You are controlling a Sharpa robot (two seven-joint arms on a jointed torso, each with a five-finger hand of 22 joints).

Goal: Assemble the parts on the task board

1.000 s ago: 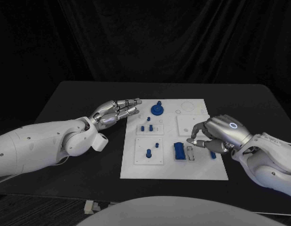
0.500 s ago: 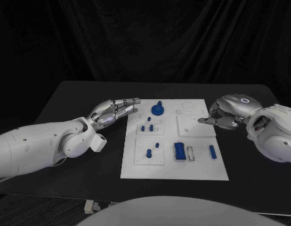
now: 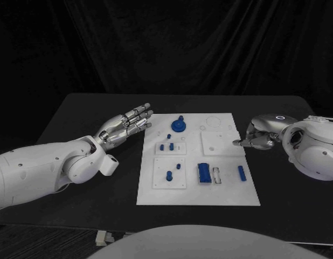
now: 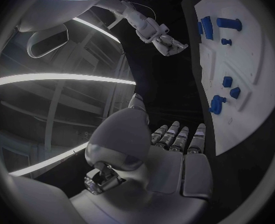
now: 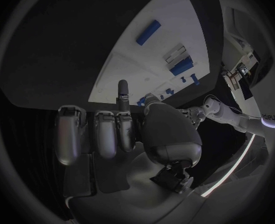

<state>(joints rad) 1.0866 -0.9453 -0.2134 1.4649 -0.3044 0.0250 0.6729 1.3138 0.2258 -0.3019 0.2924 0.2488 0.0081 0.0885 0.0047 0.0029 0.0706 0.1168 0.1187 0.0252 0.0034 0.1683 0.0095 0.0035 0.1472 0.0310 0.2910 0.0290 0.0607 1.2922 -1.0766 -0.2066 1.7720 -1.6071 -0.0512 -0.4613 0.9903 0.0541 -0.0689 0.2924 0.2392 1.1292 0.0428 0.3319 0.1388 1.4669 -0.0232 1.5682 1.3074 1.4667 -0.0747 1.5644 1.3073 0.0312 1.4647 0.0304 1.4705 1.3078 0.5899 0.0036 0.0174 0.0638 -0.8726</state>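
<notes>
Several blue parts (image 3: pixel 205 174) sit on the white task board (image 3: pixel 198 197), which lies in the middle of the black table (image 3: pixel 73 116): you can see a round knobbed piece (image 3: pixel 178 125) near the far edge, small pegs (image 3: pixel 167 145) at mid-board, and a large block (image 3: pixel 205 173) beside a slim bar (image 3: pixel 241 172) toward the near side. Your head view lays out the whole board; the right wrist view adds that the right hand (image 3: pixel 259 136) has most fingers (image 5: pixel 97 134) curled in with one (image 5: pixel 123 92) sticking out, holding nothing, just off the board's right edge. Your left hand (image 3: pixel 125 125) hovers beside the board's left edge, palm sideways, fingers (image 4: pixel 177 134) stretched and slightly apart, empty in both the head and left wrist views.
</notes>
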